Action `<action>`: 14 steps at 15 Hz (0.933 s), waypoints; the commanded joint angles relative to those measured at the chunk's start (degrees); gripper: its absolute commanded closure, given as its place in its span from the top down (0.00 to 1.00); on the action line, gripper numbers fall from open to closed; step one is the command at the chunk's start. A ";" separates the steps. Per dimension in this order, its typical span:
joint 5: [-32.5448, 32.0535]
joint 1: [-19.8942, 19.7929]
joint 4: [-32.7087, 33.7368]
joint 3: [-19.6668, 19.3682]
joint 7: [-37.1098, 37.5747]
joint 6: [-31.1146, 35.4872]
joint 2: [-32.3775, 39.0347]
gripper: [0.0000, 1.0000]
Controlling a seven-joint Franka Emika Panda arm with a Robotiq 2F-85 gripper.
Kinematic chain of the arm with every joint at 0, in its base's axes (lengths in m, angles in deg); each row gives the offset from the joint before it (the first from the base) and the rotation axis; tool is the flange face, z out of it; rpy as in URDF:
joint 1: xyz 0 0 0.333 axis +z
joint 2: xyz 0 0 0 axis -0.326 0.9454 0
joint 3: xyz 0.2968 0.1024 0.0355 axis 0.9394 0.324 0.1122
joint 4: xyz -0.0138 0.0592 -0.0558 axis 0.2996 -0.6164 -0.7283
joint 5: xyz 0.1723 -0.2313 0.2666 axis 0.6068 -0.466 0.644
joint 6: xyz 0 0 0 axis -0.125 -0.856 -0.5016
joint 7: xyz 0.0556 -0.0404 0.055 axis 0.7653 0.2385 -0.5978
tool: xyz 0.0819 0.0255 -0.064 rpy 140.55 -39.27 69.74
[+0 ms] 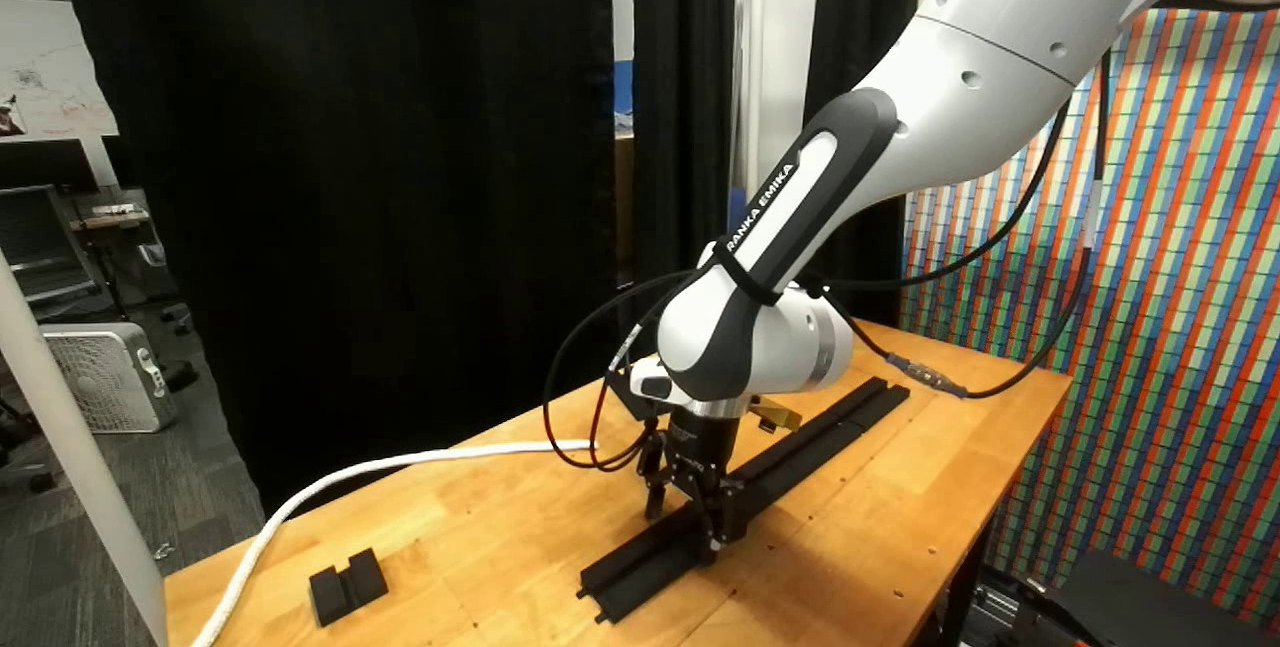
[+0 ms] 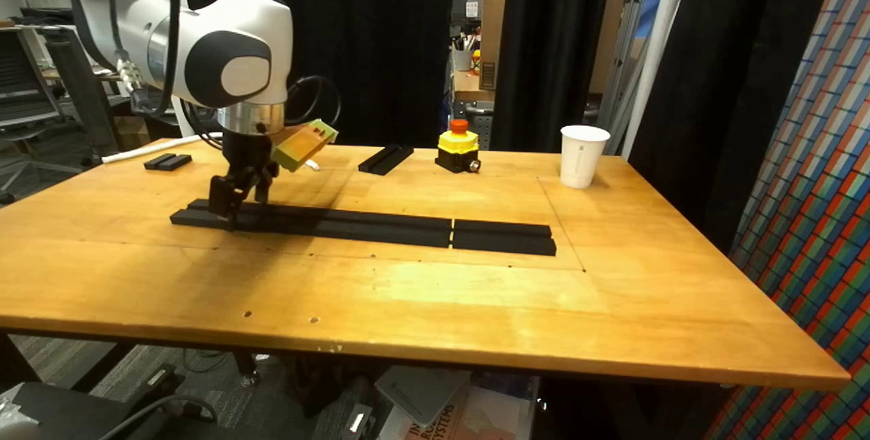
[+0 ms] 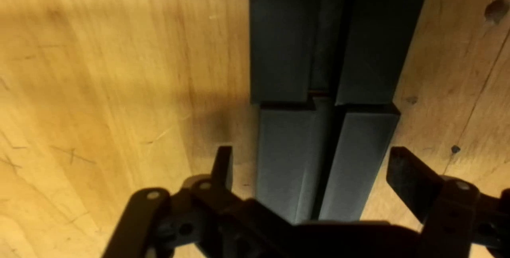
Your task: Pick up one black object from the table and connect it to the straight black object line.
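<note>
The black bar [image 3: 283, 162] lies flat on the wooden table [image 2: 408, 311] in the wrist view, its end against the black rail [image 3: 279, 50]. A narrow dark band marks the meeting, and the bar sits slightly to the right of the rail's edges there. I cannot tell whether they are joined. The rail runs along the table in both exterior views [image 1: 800, 447] [image 2: 380, 226], the bar at its end [image 1: 640, 577] [image 2: 194, 217]. My gripper [image 3: 311, 156] is open, low, with one finger on each side of the bar, seemingly without touching; it also shows in both exterior views [image 1: 682, 537] [image 2: 245, 214].
A small chunky black block [image 1: 348, 585] lies near a white cable [image 1: 330, 477]. A stubbier black piece [image 2: 386, 159], a yellow and red stop button [image 2: 458, 147] and a white cup [image 2: 582, 158] stand along the back. A thin gap [image 2: 450, 232] crosses the rail.
</note>
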 commanded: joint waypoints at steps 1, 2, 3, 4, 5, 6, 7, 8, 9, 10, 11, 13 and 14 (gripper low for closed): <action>-2.48 0.39 1.49 -0.98 4.24 -2.95 -2.36 1.00; -3.66 0.78 1.55 -1.53 6.11 -3.85 -3.78 1.00; -4.71 0.95 1.74 -1.92 8.10 -5.32 -6.27 1.00; -6.01 1.28 1.96 -2.47 10.55 -6.49 -8.78 1.00; -7.34 1.69 2.60 -3.11 13.47 -7.83 -11.34 1.00; -8.86 2.17 3.22 -3.89 16.32 -8.52 -13.16 1.00; -11.26 2.82 3.88 -4.85 19.96 -8.70 -15.26 1.00; -13.87 3.22 4.56 -5.70 23.39 -9.45 -17.65 1.00; -17.05 3.56 5.38 -6.53 27.83 -10.02 -19.87 1.00; -20.02 3.67 6.70 -7.21 32.68 -11.49 -21.82 1.00; -22.99 3.67 7.91 -7.69 36.97 -13.24 -23.91 1.00; -27.31 1.27 10.97 -5.29 45.92 -17.68 -27.74 1.00; -29.25 1.12 12.42 -4.85 50.30 -19.97 -29.76 1.00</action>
